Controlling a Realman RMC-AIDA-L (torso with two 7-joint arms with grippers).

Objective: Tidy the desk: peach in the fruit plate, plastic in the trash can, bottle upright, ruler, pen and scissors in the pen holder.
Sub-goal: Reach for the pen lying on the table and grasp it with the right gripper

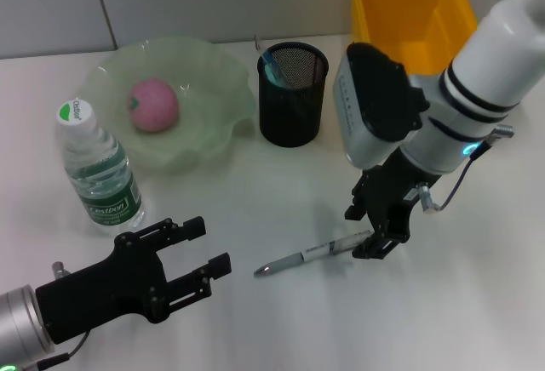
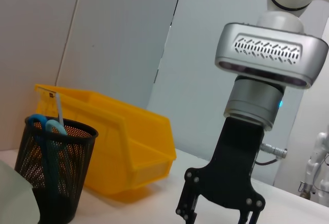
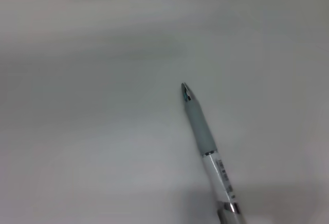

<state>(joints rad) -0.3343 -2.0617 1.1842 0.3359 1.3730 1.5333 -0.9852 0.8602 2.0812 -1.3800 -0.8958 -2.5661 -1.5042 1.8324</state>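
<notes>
The pen (image 1: 313, 254) lies flat on the counter (image 1: 255, 209), in front of the pen holder (image 1: 293, 94) and a little toward the robot's right of it. Its long axis runs roughly crosswise to the robot, tip pointing to the robot's left, cap end to the right and slightly nearer the holder.

The right tool (image 1: 376, 233) is down at that cap end, its fingers straddling the barrel at counter level. They look close to the pen, but they have not clenched on it yet and merely bracket it. The right wrist view shows only the pen's grip and tip running away over bare counter, so the tool sits at the rear of the barrel, not its middle.

The left tool (image 1: 192, 256) hangs released, jaws apart, on the tip side of the pen and farther from the holder than the pen is; it holds nothing. The right arm is clearly the nearer one to both pen and holder.

Judging by the layout, the pen is the last loose item: the peach (image 1: 153, 105) sits in the fruit plate (image 1: 217, 69), the bottle (image 1: 98, 165) stands upright beside it, and blue scissors handles (image 2: 45, 125) show inside the holder. An end grip would let the pen swing on lifting.
</notes>
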